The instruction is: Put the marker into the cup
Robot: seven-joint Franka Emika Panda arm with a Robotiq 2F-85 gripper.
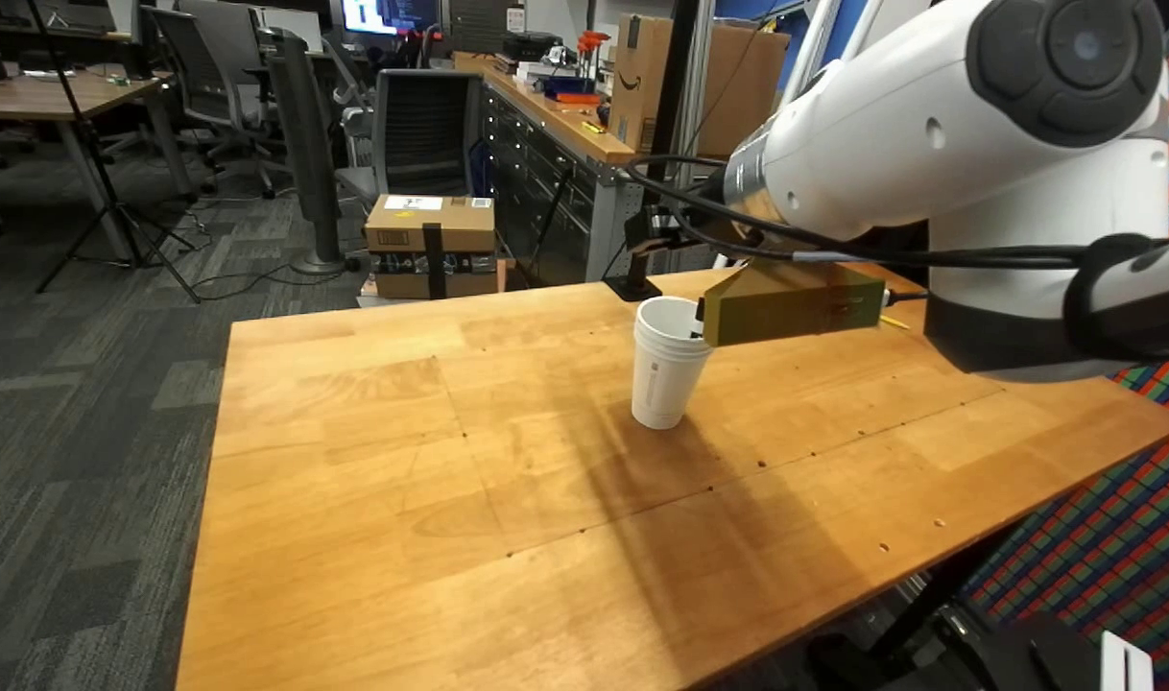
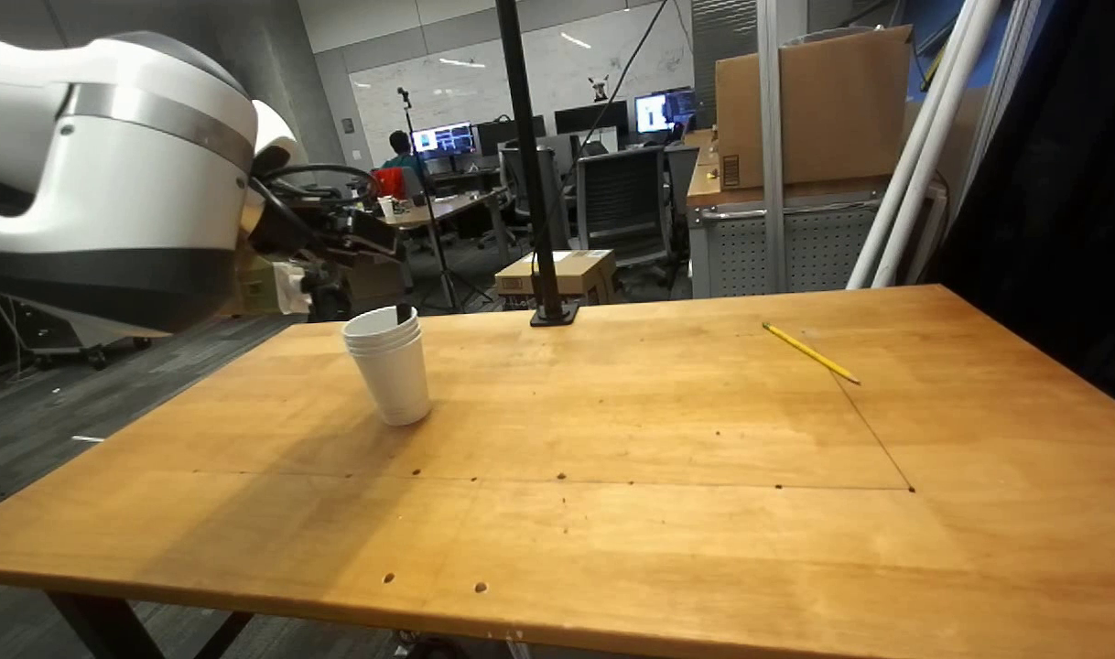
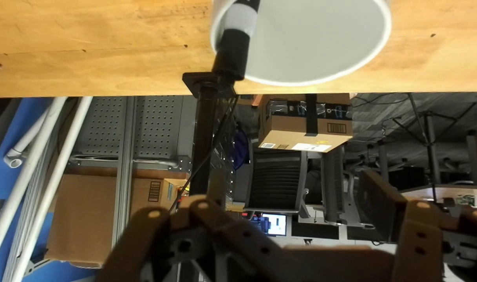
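Observation:
The white paper cup (image 1: 663, 389) stands upright on the wooden table; it also shows in an exterior view (image 2: 395, 380) and in the wrist view (image 3: 317, 39). Several stacked rims show at its top. The black marker (image 3: 238, 23) with a whitish band leans inside the cup against the rim in the wrist view. Its dark end (image 2: 404, 313) sticks up a little past the rim in an exterior view. My gripper (image 3: 297, 196) is open, with nothing between its fingers. It is beside the cup at about rim height in an exterior view (image 1: 707, 319). The marker's lower end is hidden.
A yellow pencil (image 2: 811, 353) lies on the table (image 2: 667, 412). A black pole (image 2: 548, 307) is fixed at the table's edge. Black cables (image 1: 834, 248) hang along the arm. Cardboard boxes (image 1: 431, 250) and chairs stand beyond the table.

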